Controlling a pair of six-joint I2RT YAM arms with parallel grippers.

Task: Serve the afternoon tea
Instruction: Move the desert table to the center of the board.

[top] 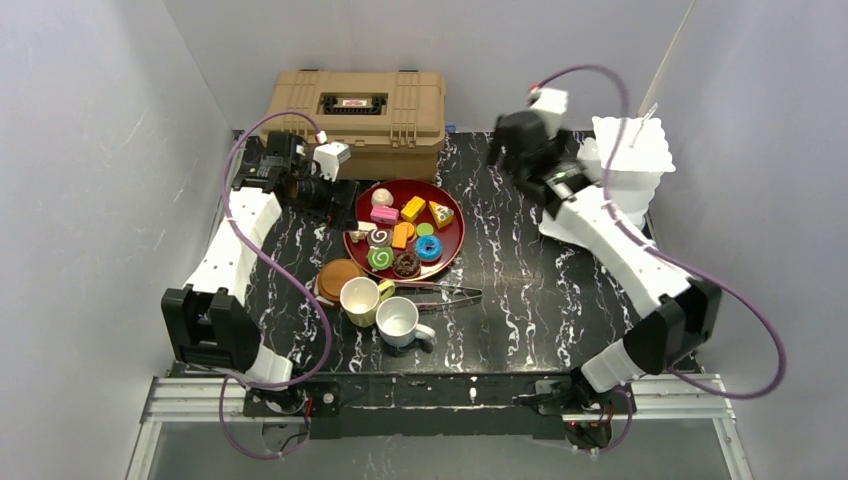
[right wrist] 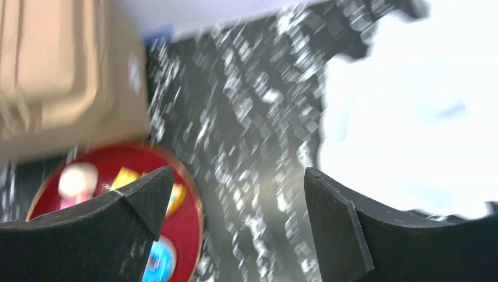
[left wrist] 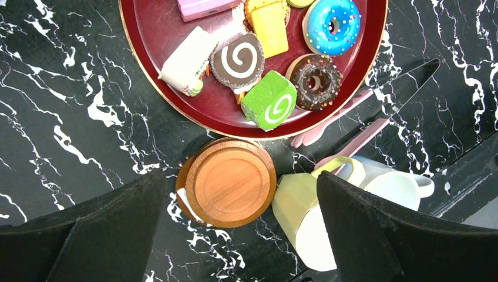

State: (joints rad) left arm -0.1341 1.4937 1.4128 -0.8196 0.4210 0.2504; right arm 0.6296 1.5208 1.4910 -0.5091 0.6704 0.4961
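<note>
A dark red tray (top: 452,236) holds several toy pastries: donuts, swirl rolls and cake slices. Brown round coasters (top: 340,277), a pale yellow mug (top: 359,300) and a white mug (top: 399,321) stand just in front of it. My left gripper (top: 340,205) is open and empty at the tray's left edge. In its wrist view the left gripper (left wrist: 239,176) hovers above the coasters (left wrist: 230,183), with the yellow mug (left wrist: 302,211) beside them and the green swirl roll (left wrist: 270,101) beyond. My right gripper (top: 505,150) is open and empty, raised at the back right of the tray. Its wrist view (right wrist: 239,171) is blurred.
A tan ribbed toolbox (top: 355,108) stands behind the tray. Metal tongs (top: 445,293) lie to the right of the mugs. A white tiered stand (top: 632,160) is at the back right, beside my right arm. The table is black marble with grey walls on three sides.
</note>
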